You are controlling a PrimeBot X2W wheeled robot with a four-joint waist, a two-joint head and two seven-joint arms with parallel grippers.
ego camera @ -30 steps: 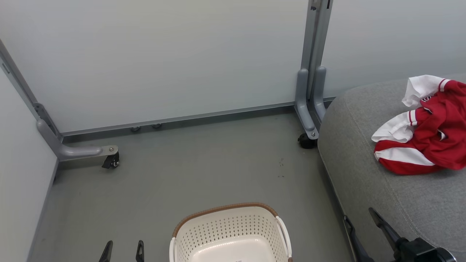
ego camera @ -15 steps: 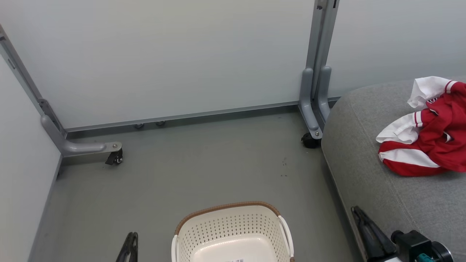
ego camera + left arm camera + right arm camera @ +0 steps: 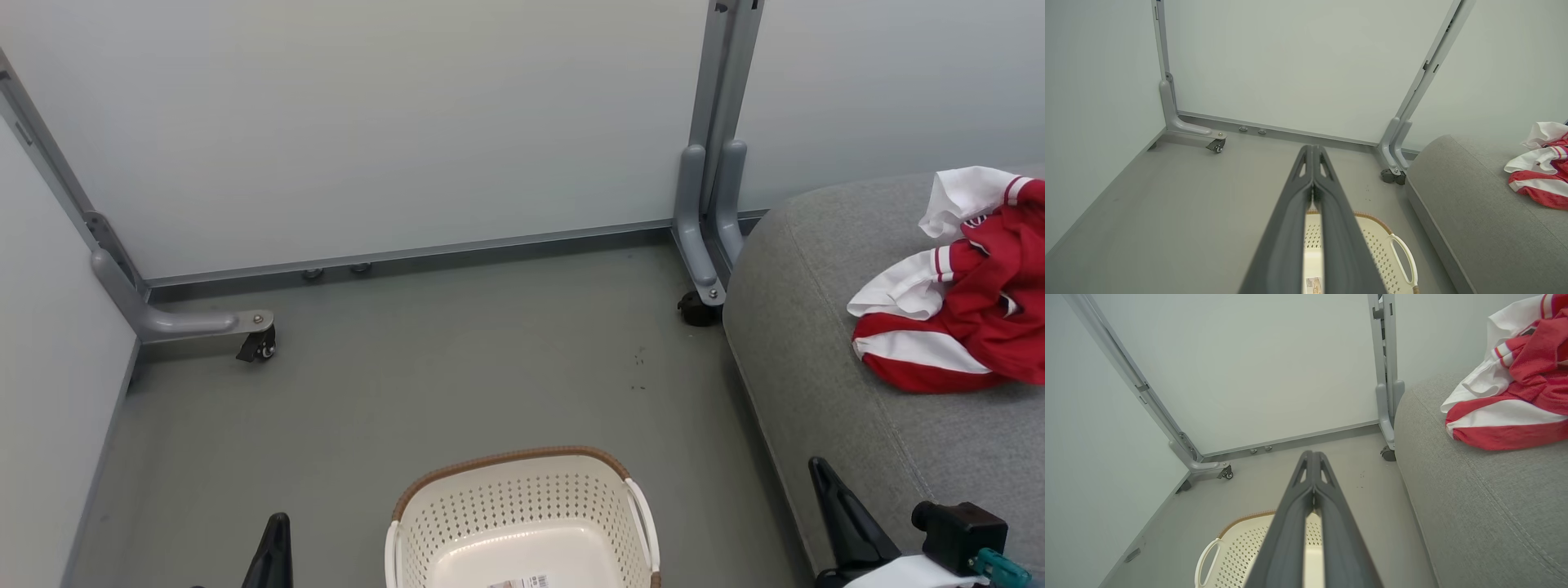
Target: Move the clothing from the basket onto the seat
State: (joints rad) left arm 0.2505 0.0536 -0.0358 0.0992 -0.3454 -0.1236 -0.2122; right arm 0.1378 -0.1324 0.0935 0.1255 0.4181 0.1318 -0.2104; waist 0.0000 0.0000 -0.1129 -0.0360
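The clothing (image 3: 951, 327) is seen at the right edge of the head view, crumpled in a heap on the seat (image 3: 808, 343). It is set well in from the seat's rounded corner, so a slide to the floor (image 3: 408, 392) is judged unlikely. The basket (image 3: 510, 460) stands upright on the floor at the bottom centre, near the seat's side, probably so that the carry between the two is kept short. In the part of its inside that shows, only pale plastic and a sticker (image 3: 518, 582) are seen; no red fabric is found there, so the transfer is judged not yet begun.

The left gripper (image 3: 276, 543) is seen at the lower left, just beside the basket. The right gripper (image 3: 841, 514) is seen at the lower right, in front of the seat's edge. In both wrist views the two fingers are pressed together along their length, with nothing caught between them. Both claws are thus clenched on nothing, which is judged a resting pose rather than a reach.
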